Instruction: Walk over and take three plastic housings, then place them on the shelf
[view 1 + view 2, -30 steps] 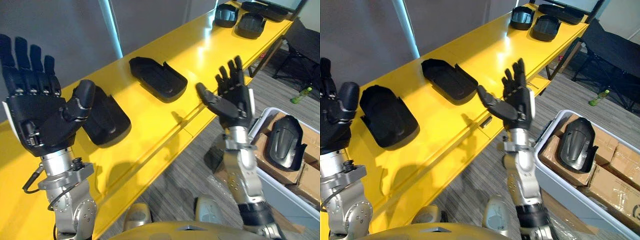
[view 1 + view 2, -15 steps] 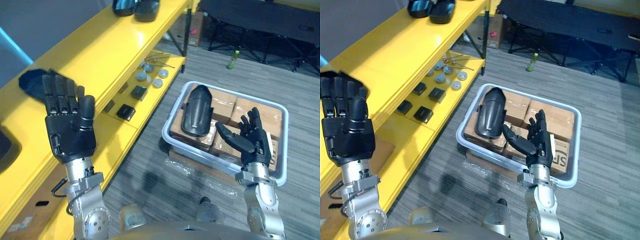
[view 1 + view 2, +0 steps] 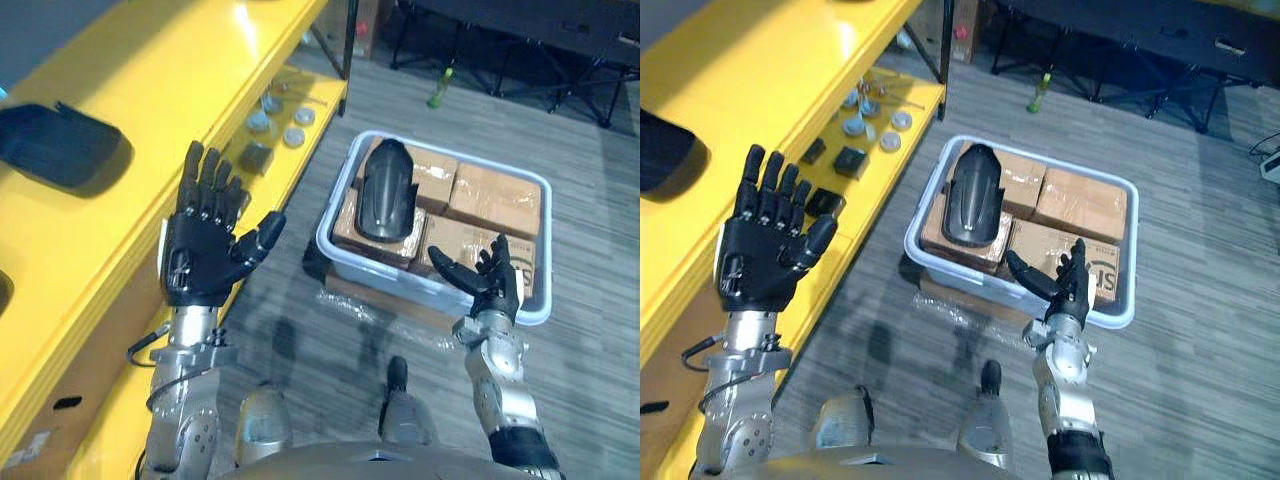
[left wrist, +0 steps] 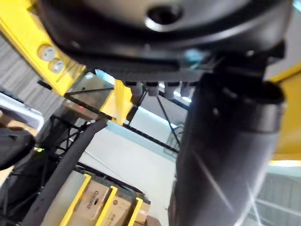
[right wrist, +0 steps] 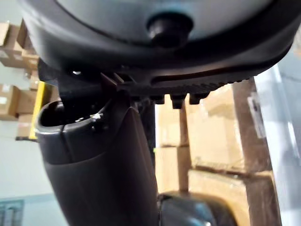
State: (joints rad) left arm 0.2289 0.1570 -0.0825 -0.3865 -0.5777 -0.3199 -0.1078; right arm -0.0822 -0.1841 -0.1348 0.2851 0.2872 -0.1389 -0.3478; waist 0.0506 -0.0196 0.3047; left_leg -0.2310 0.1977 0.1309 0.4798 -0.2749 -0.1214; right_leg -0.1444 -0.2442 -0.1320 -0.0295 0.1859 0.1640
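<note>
A black plastic housing (image 3: 385, 190) lies on cardboard boxes inside a grey bin (image 3: 335, 215) on the floor. Another black housing (image 3: 55, 145) rests on the yellow shelf (image 3: 140, 60) at the left. My left hand (image 3: 205, 250) is raised beside the shelf edge, palm up, fingers straight and spread, holding nothing. My right hand (image 3: 490, 285) hovers low at the bin's near edge, open and empty, fingers pointing up. The housing in the bin is also visible past the right thumb (image 5: 188, 212).
Small round and square parts (image 3: 270, 125) sit on the shelf's lower ledge. Cardboard boxes (image 3: 495, 195) fill the bin. A black folding frame (image 3: 520, 40) and a green bottle (image 3: 437, 88) stand on the grey floor behind the bin.
The camera has swung further toward the bin, which now sits nearer the centre. My left hand has tilted with its thumb spread out; my right hand stays open by the bin's near edge.
</note>
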